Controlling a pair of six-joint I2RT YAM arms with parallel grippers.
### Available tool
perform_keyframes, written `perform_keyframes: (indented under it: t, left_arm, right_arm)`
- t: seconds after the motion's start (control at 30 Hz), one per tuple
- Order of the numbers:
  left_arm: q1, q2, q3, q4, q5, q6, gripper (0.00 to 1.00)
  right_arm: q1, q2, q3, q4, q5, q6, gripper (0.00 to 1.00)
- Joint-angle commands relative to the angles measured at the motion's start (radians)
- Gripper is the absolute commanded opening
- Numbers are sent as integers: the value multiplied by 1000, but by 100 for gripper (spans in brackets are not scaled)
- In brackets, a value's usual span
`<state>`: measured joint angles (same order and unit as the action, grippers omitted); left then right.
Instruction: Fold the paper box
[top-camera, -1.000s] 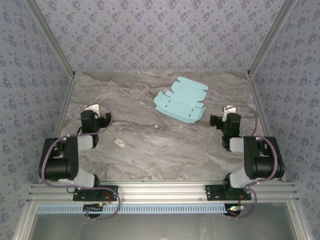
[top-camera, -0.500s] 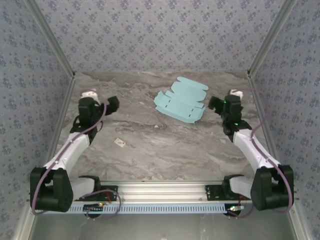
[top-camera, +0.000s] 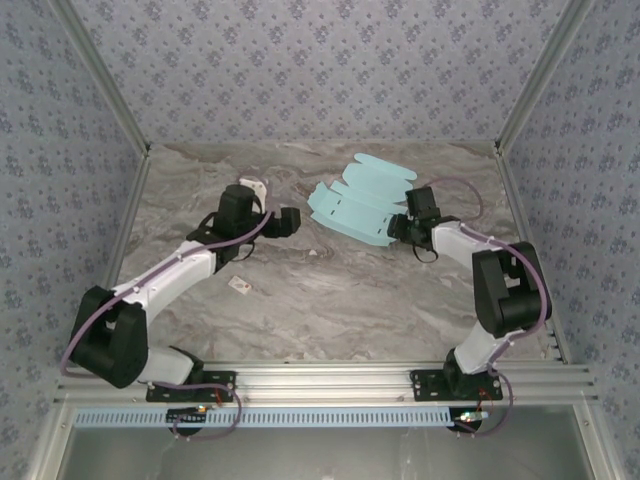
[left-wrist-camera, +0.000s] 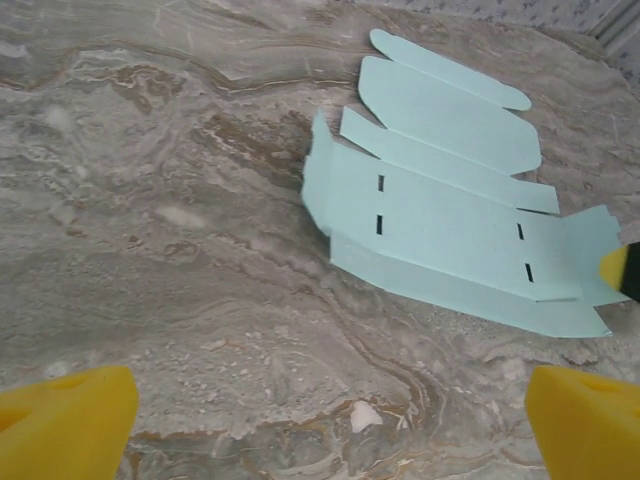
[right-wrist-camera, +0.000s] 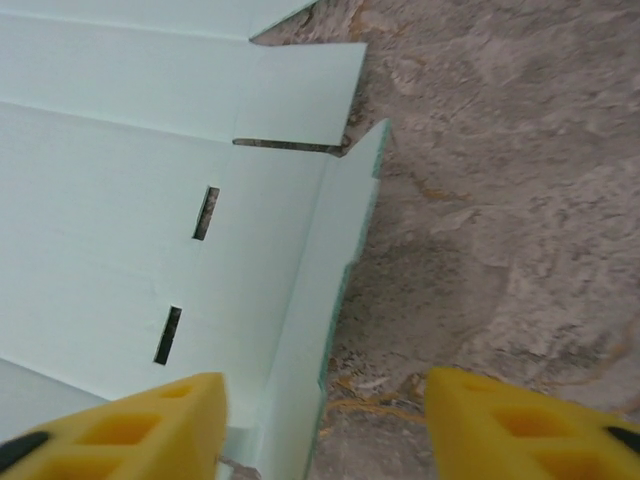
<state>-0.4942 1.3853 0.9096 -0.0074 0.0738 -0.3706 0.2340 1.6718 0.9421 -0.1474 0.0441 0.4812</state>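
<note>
One thin sheet is all the paper box (top-camera: 360, 205) amounts to: pale blue card, unfolded, lying toward one o'clock from the middle of the desk (top-camera: 330, 310). I judge it very light and springy, stiff only over short spans, so it should slide at a push and crease wherever it is pinched hard. Its broad middle panel offers nothing to grip. The long lid flaps (left-wrist-camera: 450, 110) on its twelve o'clock side and the narrow side flap (right-wrist-camera: 322, 300) at its four o'clock end, which seems slightly raised, are the places to take hold, close to a score line. The small slots (left-wrist-camera: 380, 225) look easy to tear. Patterned walls (top-camera: 300, 70) close in three sides, leaving fair room. The desk is smooth with a grey marble look and is probably slick, so one arm should pin the sheet. The right fingers (right-wrist-camera: 530, 420) stand apart astride that side flap, not clamped on it. The left fingers (left-wrist-camera: 65, 420) are spread wide, clear of the card at its nine o'clock side. A tiny white tag (top-camera: 240, 285) lies at eight o'clock, well apart
</note>
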Motion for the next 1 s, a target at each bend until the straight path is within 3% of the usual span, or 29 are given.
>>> perform_keyframes:
  t: [0.0, 0.17, 0.23, 0.37, 0.53, 0.63, 0.83, 0.97]
  left_arm:
    - [-20, 21, 47, -34, -31, 25, 99]
    - [-27, 31, 57, -40, -45, 25, 98]
    - [-28, 23, 58, -39, -51, 25, 98]
    - [-28, -19, 61, -25, -74, 45, 96]
    - [-28, -65, 89, 54, -36, 114, 94]
    - [-39, -37, 174, 52, 79, 239, 93]
    - [-137, 66, 483, -286, 116, 691, 88]
    - [-165, 78, 590, -458, 182, 975, 84]
  right_arm:
    - [-5, 44, 46, 20, -30, 44, 43]
    - [-12, 76, 54, 53, -17, 66, 21]
    - [-14, 51, 51, 56, -3, 54, 17]
    - [-24, -65, 47, 54, -8, -98, 6]
    - [-30, -201, 85, 0, -187, -359, 0]
    - [-20, -258, 123, -38, -327, -486, 0]
    - [2, -281, 235, -154, -497, -668, 0]
    - [20, -282, 316, -258, -598, -795, 0]
